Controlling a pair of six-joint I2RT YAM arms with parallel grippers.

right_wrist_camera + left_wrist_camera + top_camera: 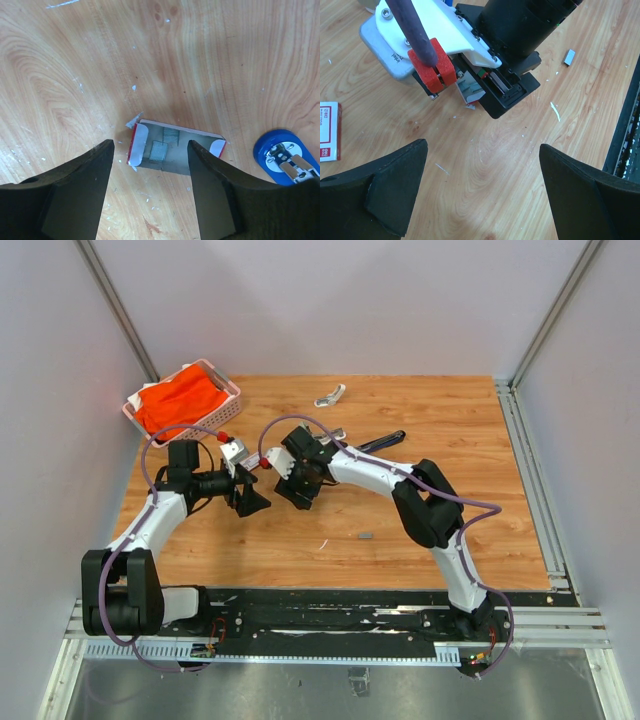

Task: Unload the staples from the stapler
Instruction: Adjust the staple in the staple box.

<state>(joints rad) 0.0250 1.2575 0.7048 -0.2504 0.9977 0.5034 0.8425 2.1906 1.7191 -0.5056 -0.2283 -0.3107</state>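
1. Top view, lower centre: the staples (365,536), a short grey strip, lie loose on the wooden table (480,540), apart from both arms. In the left wrist view the same strip is at upper right (569,56).
2. Left gripper (248,498) is mid-left in the top view. In its wrist view (482,150) the jaws are wide apart with only bare wood between them, nothing held.
3. Left edge of the left wrist view: a white box with red print (329,131) lies flat and is cut off by the frame.
4. Right gripper (300,490) is just right of the left one, and the two tips are near each other. In its wrist view (150,147) the jaws are open fairly wide and grip nothing.
5. Just beyond the right fingertips (195,150) is an open card tray (175,147), white with red edges and grey staple blocks inside. Can't tell whether the tips touch it. It also shows under the right gripper in the left wrist view (470,91).
6. Stapler (385,441) lies centre-frame beyond the right arm, partly hidden by it. Its black arm points right. Its blue end (281,152) is at lower right of the right wrist view, beside the tray and not touching it.
7. Upper left, top view: a pink basket (232,392) holding an orange cloth (180,400).
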